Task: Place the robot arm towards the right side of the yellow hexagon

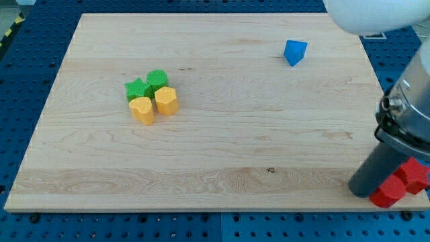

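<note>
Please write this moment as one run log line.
tip: bottom right, touching red blocks | yellow hexagon: far left, in green-yellow cluster | tip not yet beside it

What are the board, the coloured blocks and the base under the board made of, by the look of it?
Pale wooden board: light wood with visible grain lines and a small knot, matte. Yellow hexagon block, blue block and red blocks: probably moulded or printed plastic, with uniform saturated colour and soft sheen. Blue perforated base: likely painted metal or plastic, with a regular hole grid. My tip is in view.
</note>
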You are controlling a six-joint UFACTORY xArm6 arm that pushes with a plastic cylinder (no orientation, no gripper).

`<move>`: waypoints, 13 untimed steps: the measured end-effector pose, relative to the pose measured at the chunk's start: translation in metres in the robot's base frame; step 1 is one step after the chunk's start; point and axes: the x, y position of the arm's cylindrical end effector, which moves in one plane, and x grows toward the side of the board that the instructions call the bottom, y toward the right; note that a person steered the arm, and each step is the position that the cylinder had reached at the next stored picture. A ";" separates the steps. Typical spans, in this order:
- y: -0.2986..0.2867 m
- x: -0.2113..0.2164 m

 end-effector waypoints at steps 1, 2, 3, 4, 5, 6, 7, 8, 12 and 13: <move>-0.001 0.010; 0.000 0.009; 0.004 0.010; -0.014 0.010; -0.049 0.010; -0.102 0.009; -0.121 -0.007; -0.110 -0.034; -0.106 -0.060; -0.106 -0.060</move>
